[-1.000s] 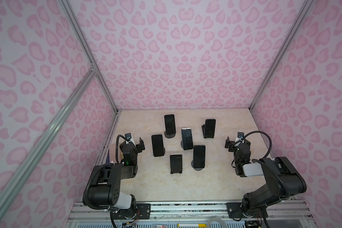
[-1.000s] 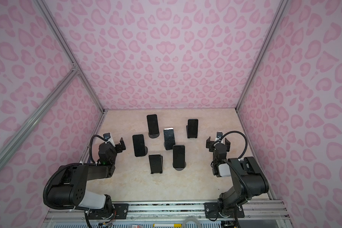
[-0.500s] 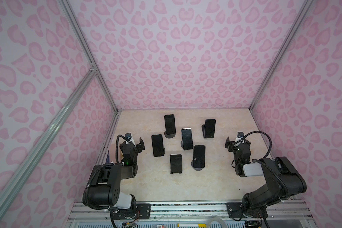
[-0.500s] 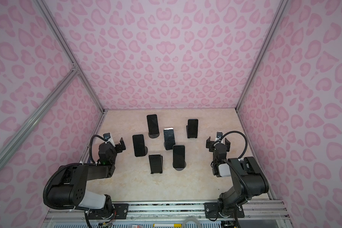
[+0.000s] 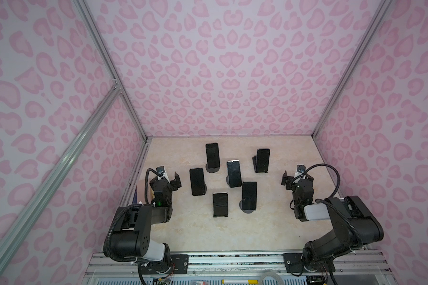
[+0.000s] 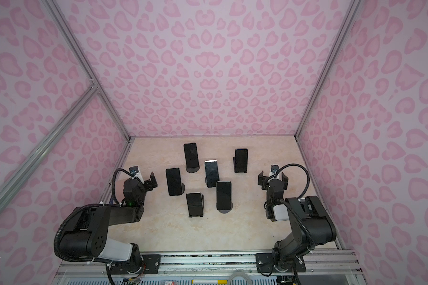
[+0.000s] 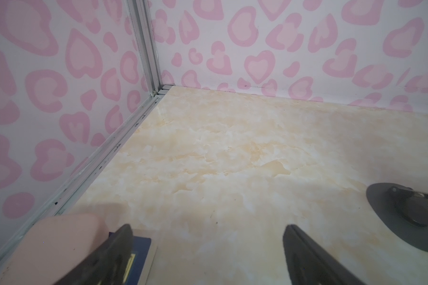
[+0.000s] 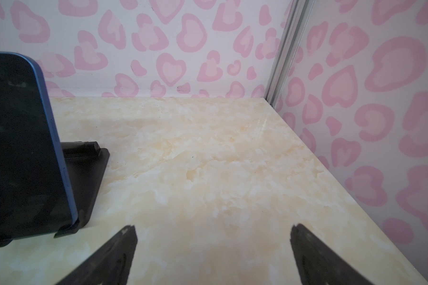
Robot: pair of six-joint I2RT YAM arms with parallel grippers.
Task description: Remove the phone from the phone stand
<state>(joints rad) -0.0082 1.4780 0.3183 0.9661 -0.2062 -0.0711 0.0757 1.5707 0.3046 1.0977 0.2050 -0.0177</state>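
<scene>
Six phones on stands between left fingers, right fingers; both wide, empty.

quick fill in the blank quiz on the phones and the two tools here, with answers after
1. The table carries ___ dark phones, each propped on a stand.
2. The left tool and the right tool both have their jaws ___, with nothing between them.
3. In the right wrist view, the phone has a ___ frame.
4. The walls are printed with ___ hearts and spots.

Missing words: six; open; blue; pink
</scene>
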